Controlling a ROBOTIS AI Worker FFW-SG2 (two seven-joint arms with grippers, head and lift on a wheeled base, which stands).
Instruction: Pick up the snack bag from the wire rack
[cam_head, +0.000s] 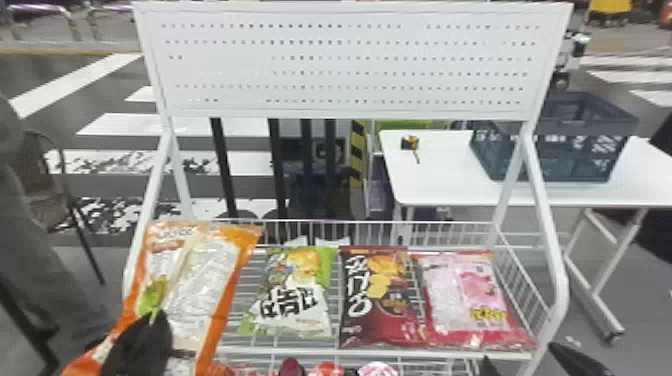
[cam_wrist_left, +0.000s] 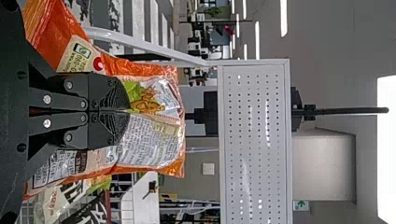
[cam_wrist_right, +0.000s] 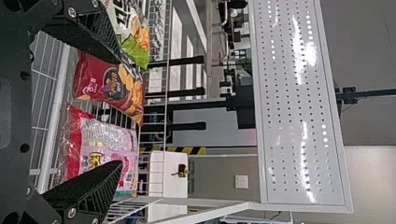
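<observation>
An orange snack bag (cam_head: 200, 280) is held by the left gripper (cam_head: 152, 320), whose two black fingers are pressed together on it, with a pinched fold of its wrapper caught between them. The bag is held up at the left end of the wire rack (cam_head: 300, 352), tilted, and part of the shelf is hidden behind it. Its printed upper part is left sticking out past the fingertips, as is seen in the left wrist view. The right gripper (cam_head: 519, 351) is held near the front right corner of the rack, its fingers spread wide apart and nothing gripped between them. Three more snack bags are laid side by side on the shelf: a green and white bag (cam_head: 295, 295) beside the orange one, a dark red bag (cam_head: 377, 300) in the middle, and a pink bag (cam_head: 470, 300) at the right end, by the wire side. Below the front rail, the tops of more packs (cam_head: 325, 370) are seen. Above the shelf, a white panel with rows of small holes (cam_head: 350, 65) is carried on the rack's posts. Behind the rack on the right, a dark crate (cam_head: 560, 162) and a small yellow and black object (cam_head: 409, 143) are set on a white table (cam_head: 440, 185).
</observation>
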